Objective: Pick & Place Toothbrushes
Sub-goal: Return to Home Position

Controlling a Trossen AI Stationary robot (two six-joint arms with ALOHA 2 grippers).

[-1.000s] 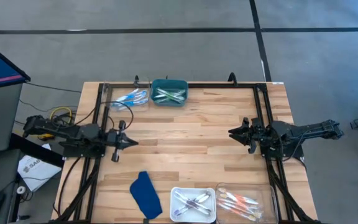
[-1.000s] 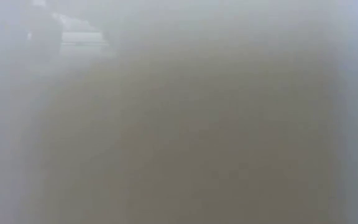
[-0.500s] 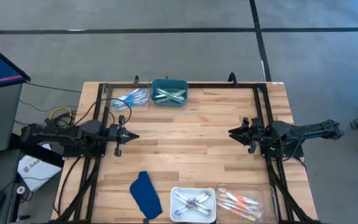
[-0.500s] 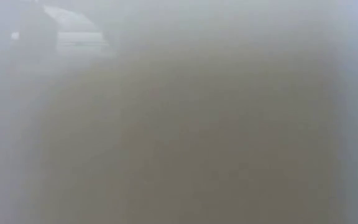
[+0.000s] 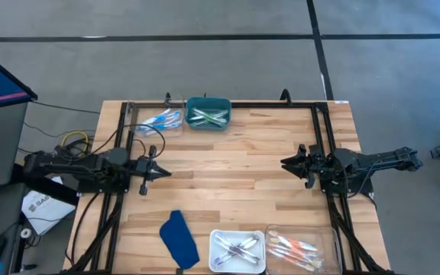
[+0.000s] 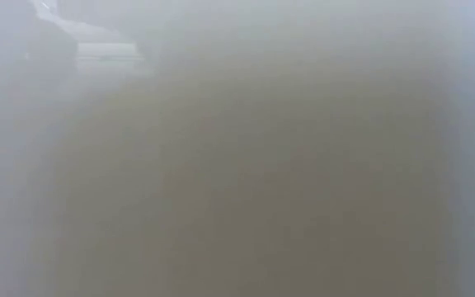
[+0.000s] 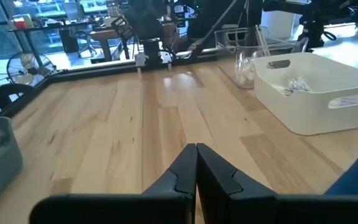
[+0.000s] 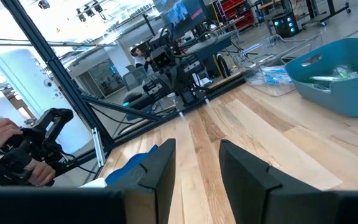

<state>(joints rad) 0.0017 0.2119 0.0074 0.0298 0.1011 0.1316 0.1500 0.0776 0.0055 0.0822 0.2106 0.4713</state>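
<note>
Toothbrushes point(image 5: 237, 248), thin plastic sticks with pale handles, lie sorted by colour in four bins, and I see none loose on the wooden table point(image 5: 235, 183). In the high view the teal plastic bin point(image 5: 228, 114) at the upper middle of the frame holds the green ones. The upper clear plastic bin point(image 5: 142, 122), just beside it on the left, holds the blue ones. Along the bottom edge the white plastic bin point(image 5: 214, 263) carries the purple-grey ones, and the lower clear plastic bin point(image 5: 325, 237), touching or nearly touching it on the right, carries the pink-orange ones. A dark blue flat cloth-like piece point(image 5: 179, 238) lies on bare wood to the left of the white bin. The left gripper point(image 5: 159, 173) sits at middle left of the frame, well apart from every bin; its own wrist view shows the fingers point(image 7: 182, 174) pressed together on nothing. The right gripper point(image 5: 287, 163) sits at middle right, fingers point(image 8: 160, 168) a narrow gap apart and empty. Beyond the table, in the right wrist view, a person's hand point(image 8: 2, 132) rests on a dark control handle. By my reading the sorting is finished and the bins are set in place. All that looks left is for both arms to settle into their rest poses.
</note>
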